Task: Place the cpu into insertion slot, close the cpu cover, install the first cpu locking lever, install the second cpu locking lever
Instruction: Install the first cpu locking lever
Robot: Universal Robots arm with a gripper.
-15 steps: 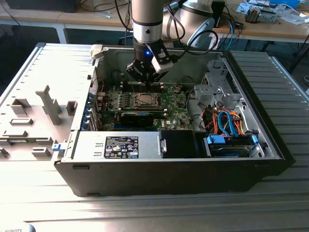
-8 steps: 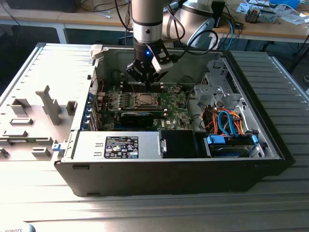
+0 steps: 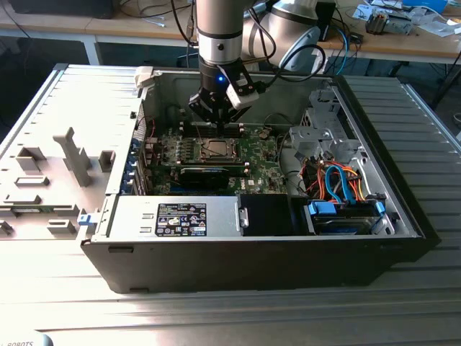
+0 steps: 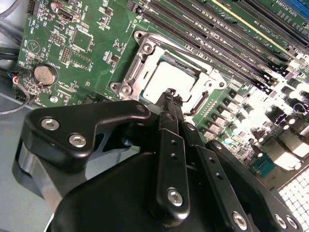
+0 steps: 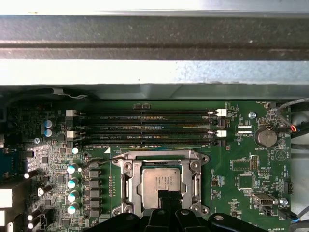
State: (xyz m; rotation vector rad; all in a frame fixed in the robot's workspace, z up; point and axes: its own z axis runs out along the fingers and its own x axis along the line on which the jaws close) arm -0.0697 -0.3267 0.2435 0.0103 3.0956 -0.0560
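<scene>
Gripper [image 4: 169, 94] is hovering just above the edge of the cpu [image 4: 166, 79], fingers pressed together into a narrow tip with nothing between them. In the exterior view the gripper [image 3: 216, 119] is hanging inside the open computer case [image 3: 403, 180], over the motherboard [image 3: 266, 155].

The cpu is lying flat in the insertion slot [image 5: 161, 186], silver top facing up; in the first wrist view it is sitting just beside the long black memory slots [image 5: 145, 128], between them and the gripper [image 5: 166, 205]. So placement is looking done.

The cpu cover [image 4: 145, 53] is appearing to lie down around the chip as a silver frame, window over the metal top; judged closed, though whether it is fully seated cannot be told.

Locking levers: thin metal wire is running along the frame's sides, but whether either lever is latched cannot be told. Both lever steps are being treated as open.
</scene>
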